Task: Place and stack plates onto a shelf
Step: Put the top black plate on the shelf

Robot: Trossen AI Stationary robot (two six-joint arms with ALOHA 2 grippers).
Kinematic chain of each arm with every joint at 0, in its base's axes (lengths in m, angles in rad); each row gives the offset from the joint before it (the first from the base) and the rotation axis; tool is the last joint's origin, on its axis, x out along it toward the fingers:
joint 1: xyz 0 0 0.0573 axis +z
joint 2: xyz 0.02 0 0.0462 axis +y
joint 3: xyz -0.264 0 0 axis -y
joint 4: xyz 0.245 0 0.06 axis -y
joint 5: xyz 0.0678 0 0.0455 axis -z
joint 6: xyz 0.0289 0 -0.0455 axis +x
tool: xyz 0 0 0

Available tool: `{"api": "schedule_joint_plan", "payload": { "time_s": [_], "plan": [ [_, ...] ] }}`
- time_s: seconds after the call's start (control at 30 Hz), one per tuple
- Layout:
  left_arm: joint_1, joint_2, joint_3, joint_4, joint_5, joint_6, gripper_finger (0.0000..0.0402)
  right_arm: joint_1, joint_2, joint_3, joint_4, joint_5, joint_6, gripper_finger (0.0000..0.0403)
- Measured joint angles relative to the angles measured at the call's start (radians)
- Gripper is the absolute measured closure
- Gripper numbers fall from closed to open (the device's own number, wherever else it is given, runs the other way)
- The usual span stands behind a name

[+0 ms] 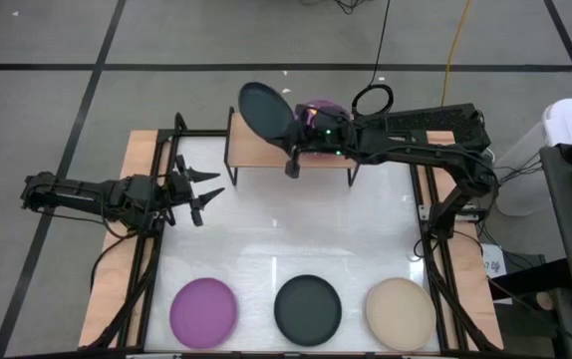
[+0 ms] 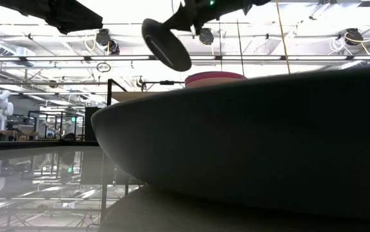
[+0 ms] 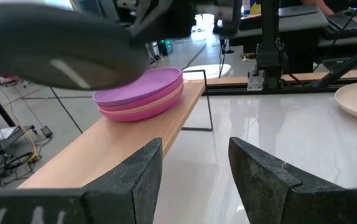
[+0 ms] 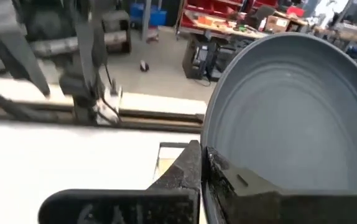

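One dark plate (image 1: 264,110) in right pincer (image 1: 296,138) above shelf (image 1: 256,150).

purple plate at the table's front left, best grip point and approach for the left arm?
A judgement: take the purple plate by its rim, at the edge facing the table's centre, coming down from above. It lies flat and shallow on the table, so only the raised rim gives the fingers something to close on. The left gripper waits open, up-table of it, the nearer arm.
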Motion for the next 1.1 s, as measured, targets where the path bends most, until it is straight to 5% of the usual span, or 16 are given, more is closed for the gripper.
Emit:
{"api": "schedule_joint_plan", "payload": {
  "time_s": [0.27, 1.1],
  "plan": [
    [0.0, 0.0, 0.0, 0.001, 0.0, -0.004, 0.0211, 0.026, 0.104, 0.0, -0.028, 0.144, -0.125, 0.0403],
    [0.0, 0.002, 0.0, 0.0, 0.0, 0.021, 0.0211, 0.053, 0.192, -0.03, 0.153, 0.155, -0.181, 0.0403]
  ]
}}
